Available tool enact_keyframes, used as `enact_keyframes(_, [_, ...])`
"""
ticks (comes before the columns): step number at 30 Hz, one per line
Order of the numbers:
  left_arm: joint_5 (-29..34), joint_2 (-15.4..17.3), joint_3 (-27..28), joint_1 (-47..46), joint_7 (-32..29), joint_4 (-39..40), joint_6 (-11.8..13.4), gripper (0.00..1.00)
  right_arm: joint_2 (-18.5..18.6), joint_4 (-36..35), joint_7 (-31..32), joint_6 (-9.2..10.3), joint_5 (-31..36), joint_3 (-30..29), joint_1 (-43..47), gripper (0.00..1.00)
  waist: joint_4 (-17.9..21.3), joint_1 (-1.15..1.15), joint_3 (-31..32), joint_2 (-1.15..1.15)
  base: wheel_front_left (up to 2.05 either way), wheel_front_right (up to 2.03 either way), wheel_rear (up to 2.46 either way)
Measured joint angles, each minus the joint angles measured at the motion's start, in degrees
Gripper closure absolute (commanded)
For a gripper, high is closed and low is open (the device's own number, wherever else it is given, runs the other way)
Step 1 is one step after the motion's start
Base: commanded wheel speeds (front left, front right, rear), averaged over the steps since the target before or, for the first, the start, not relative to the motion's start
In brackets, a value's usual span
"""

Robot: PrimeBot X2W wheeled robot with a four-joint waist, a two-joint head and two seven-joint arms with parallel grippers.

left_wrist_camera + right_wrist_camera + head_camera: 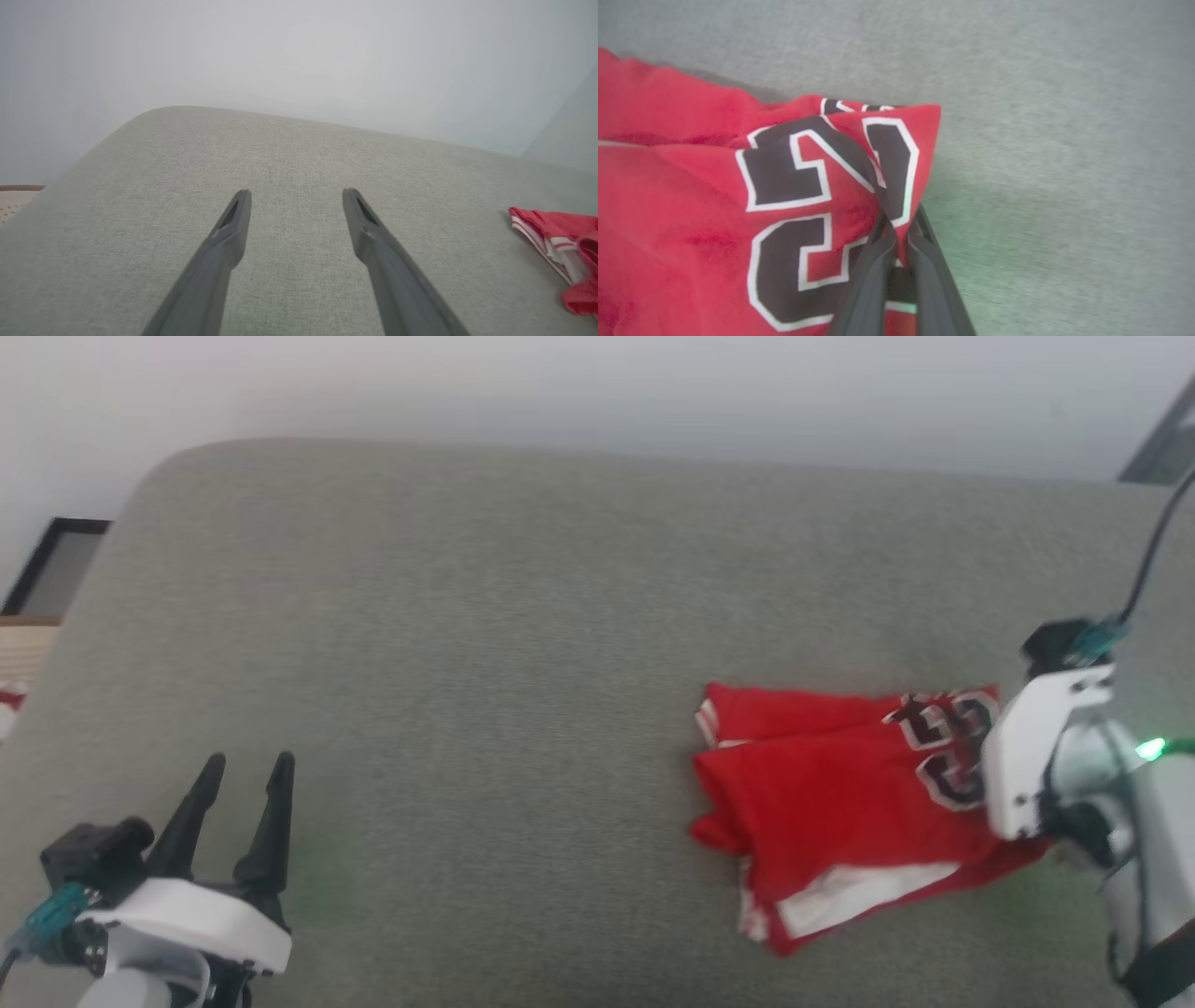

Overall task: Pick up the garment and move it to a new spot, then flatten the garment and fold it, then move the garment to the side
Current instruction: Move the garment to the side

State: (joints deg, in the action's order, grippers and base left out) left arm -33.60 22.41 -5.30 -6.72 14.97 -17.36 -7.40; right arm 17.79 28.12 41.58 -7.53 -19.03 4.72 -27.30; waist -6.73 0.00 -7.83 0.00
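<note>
The garment (840,803), a red T-shirt with white trim and dark white-outlined letters, lies folded at the right of a grey cushion. Its striped edge (556,238) reaches into the left wrist view's right side. In the right wrist view my right gripper (899,219) is shut on a pinched fold of the garment (738,196) at its lettered edge, and the cloth rises to a peak between the fingers. In the head view the white wrist housing (1036,756) covers those fingers. My left gripper (247,765) stands open at the lower left, far from the cloth, with nothing between its fingers (233,219).
The grey cushion (467,644) spreads across the view, its rounded back edge against a pale wall. A dark-framed object (56,565) and a wooden surface lie past the cushion's left edge. A black cable (1153,546) runs up from the right wrist.
</note>
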Motion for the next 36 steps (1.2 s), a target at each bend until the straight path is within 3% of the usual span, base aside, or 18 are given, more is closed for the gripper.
enact_keyframes(10, [1.41, 0.38, -3.02, -6.56, 0.0, 1.63, 0.0, 0.0, 7.9, -3.94, -0.02, 0.03, -1.52, 0.04, -6.84, 1.0, 6.81, 0.0, -4.06, 0.0, 0.0, 0.0, 0.0])
enact_keyframes(21, [1.83, 2.22, -9.68, -16.48, 0.0, 2.11, 0.0, 0.0, 13.91, 0.55, -8.04, 0.03, 3.42, -3.93, -15.55, 1.0, 14.07, 0.0, -10.41, 0.0, 0.0, 0.0, 0.0])
enact_keyframes(32, [1.34, 4.31, -17.09, -25.74, 0.01, 1.47, 0.0, 0.0, 14.06, 10.29, -18.95, 0.03, 13.79, -10.63, -22.28, 1.0, 18.4, 0.0, -17.87, 0.0, 0.0, 0.0, 0.0])
enact_keyframes(36, [0.89, 4.71, -18.63, -27.76, 0.0, 1.24, 0.0, 0.0, 12.14, 14.15, -21.07, 0.03, 17.03, -11.63, -23.5, 1.0, 18.6, 0.0, -19.93, 0.0, 0.0, 0.0, 0.0])
